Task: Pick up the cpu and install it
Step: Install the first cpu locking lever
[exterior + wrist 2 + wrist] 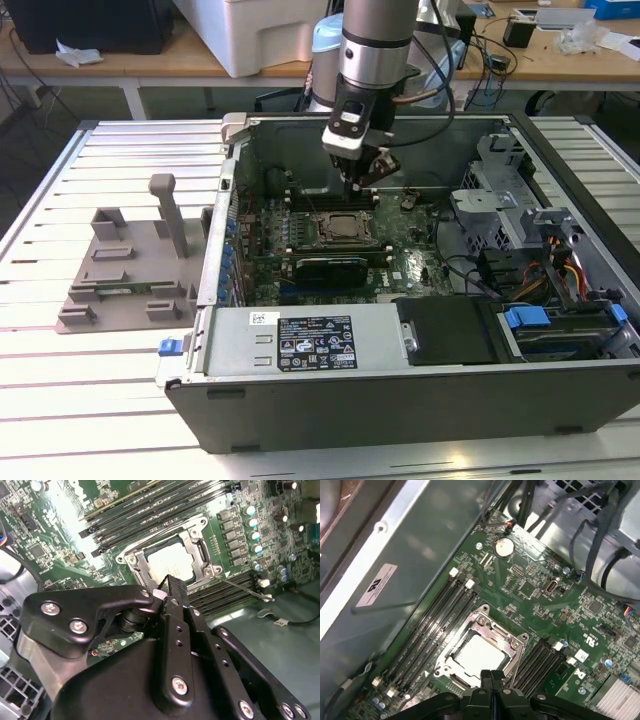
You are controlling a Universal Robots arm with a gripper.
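One gripper (365, 182), on a single arm, hung inside the open computer case (400, 410), approx. over the middle of the motherboard (425, 268).

Gripper state: in the first wrist view the two black fingers (484, 681) were pressed tip to tip w/ nothing between them, i.e. jaws clenched and empty.

Task item: the cpu (479, 656) lay flat in the socket, pale silvery top up, bordered on all sides by the metal socket frame (487, 624). In both wrist views the fingertips stood just over one edge of the cpu. Whether they touched it could not be told. In the exterior view the tips appeared slightly above the socket.

Surroundings: rows of dark memory slots (432, 620) ran along two opposite sides of the socket frame. A round coin cell (504, 546) sat farther off on the board.

Outside the case, at the exterior view's left, a grey fixture tray (110, 290) w/ upright posts rested on the slatted table (90, 410), well apart from the gripper. A labelled power supply box (300, 345) filled the case's near edge.
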